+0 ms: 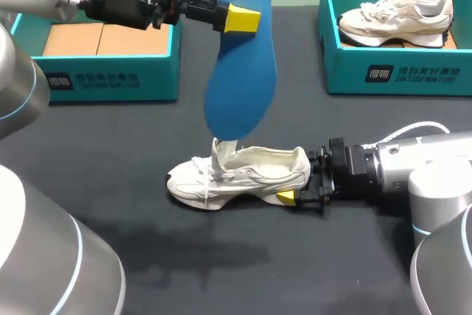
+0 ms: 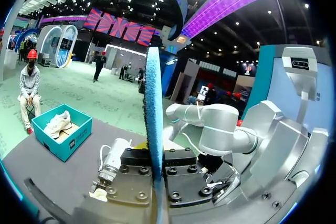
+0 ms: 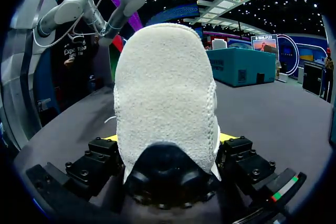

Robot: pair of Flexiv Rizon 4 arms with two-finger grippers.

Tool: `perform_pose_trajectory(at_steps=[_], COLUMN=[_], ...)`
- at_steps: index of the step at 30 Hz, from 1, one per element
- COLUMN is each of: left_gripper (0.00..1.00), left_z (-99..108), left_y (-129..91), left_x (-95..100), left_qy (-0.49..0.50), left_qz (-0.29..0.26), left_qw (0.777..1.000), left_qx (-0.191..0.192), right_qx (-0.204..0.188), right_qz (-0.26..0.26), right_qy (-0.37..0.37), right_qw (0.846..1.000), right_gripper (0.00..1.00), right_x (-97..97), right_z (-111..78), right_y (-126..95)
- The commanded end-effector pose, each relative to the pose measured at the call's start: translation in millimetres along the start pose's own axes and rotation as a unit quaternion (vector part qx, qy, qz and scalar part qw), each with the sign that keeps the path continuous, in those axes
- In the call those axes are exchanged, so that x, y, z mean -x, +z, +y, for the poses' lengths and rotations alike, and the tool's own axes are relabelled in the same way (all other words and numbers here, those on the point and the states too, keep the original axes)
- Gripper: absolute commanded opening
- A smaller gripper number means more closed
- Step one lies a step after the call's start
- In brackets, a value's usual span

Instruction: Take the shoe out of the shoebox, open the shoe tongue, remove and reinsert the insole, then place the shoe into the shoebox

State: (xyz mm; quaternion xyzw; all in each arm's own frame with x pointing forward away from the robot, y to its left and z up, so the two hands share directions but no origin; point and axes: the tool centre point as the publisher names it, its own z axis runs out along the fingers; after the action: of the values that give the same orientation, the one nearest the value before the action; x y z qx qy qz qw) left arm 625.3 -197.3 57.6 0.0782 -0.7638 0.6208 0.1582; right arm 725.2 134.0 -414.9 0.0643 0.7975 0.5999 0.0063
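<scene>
The white sneaker [image 1: 240,175] lies on its sole at the middle of the black table [image 1: 110,182], toe toward my left and heel toward my right. Its tongue [image 1: 220,153] is pulled up, so the mouth stands open. The right gripper [image 1: 299,189] comes in low along the table and pinches the heel from 2 sides. In the right wrist view the heel [image 3: 165,103] fills the space between the fingers, with a sliver of yellow at each flank.

The blue insole [image 1: 240,71] is out of the shoe and hangs nearly upright above it. Its lower end is still well above the raised tongue at the mouth. The left gripper [image 1: 243,18] clamps it near its middle. In the left wrist view the insole [image 2: 153,129] stands edge-on, squeezed between the 2 fingers.

The empty teal shoebox [image 1: 110,79] sits at the far left. A second teal shoebox [image 1: 398,71] at the far right holds another sneaker [image 1: 394,20].

I judge this to be the insole step, with removal done and reinsertion ahead. The next move needs the insole's lower end steered under the tongue and slanted toward the toe. The right gripper should keep the heel from sliding meanwhile.
</scene>
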Motion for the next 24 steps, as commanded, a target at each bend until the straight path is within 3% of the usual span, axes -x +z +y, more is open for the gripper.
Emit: perform_pose_trajectory(at_steps=[1,7,8,9,10,24], left_gripper=[0.00,0.00,0.00,0.00,0.00,0.00], left_z=[1,1,1,1,1,1], left_y=[0,0,0,0,0,0], left_x=[-0.4,-0.4,-0.4,-0.4,-0.4,-0.4], left_qy=[0.000,0.000,0.000,0.000,0.000,0.000], left_qz=[0.000,0.000,0.000,0.000,0.000,0.000], left_qw=[1.000,1.000,1.000,1.000,1.000,1.000], left_qx=[0.000,0.000,0.000,0.000,0.000,0.000], right_qx=[-0.002,-0.009,-0.009,-0.012,-0.017,-0.105], right_qz=[0.000,-0.001,-0.002,0.000,-0.001,-0.023], right_qy=[0.001,0.000,0.001,-0.001,0.000,-0.005], right_qw=[1.000,1.000,1.000,1.000,1.000,0.994], right_gripper=[0.00,0.03,0.33,0.87,1.00,1.00], right_x=[-0.7,-0.8,-0.8,-1.0,-1.0,-2.4], right_z=[-1.2,-0.3,0.6,1.5,1.7,10.0], right_y=[1,-1,-1,-1,-1,-30])
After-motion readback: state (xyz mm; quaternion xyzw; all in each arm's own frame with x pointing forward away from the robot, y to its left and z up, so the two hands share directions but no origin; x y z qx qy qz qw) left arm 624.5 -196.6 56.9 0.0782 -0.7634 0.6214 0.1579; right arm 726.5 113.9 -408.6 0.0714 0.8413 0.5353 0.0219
